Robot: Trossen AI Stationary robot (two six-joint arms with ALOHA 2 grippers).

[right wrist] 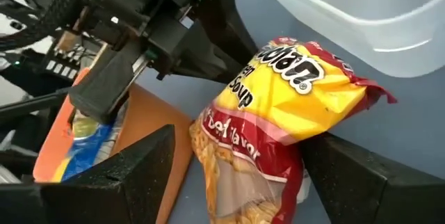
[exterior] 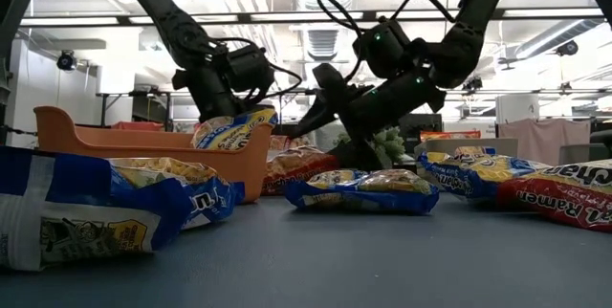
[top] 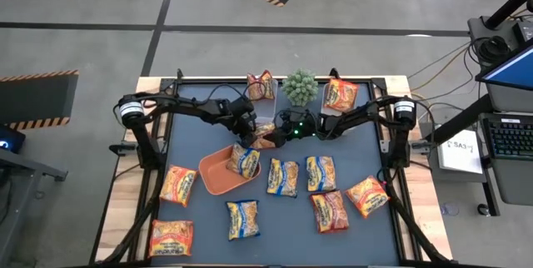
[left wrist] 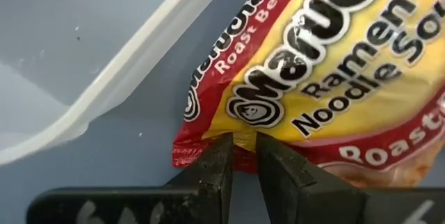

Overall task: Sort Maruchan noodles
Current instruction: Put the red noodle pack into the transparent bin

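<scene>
Pinching a red-yellow packet, left pincer, right pincer spread, blue-grey tabletop.

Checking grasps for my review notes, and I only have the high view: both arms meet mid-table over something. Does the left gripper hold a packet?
Observer: Yes. The left gripper is shut on the red edge of a Roast Beef noodle packet, which lies beside a clear tub.
Operator: And the right gripper, is it gripping too?
Observer: No. The right gripper is open, its fingers standing wide on either side of that same packet.
</scene>
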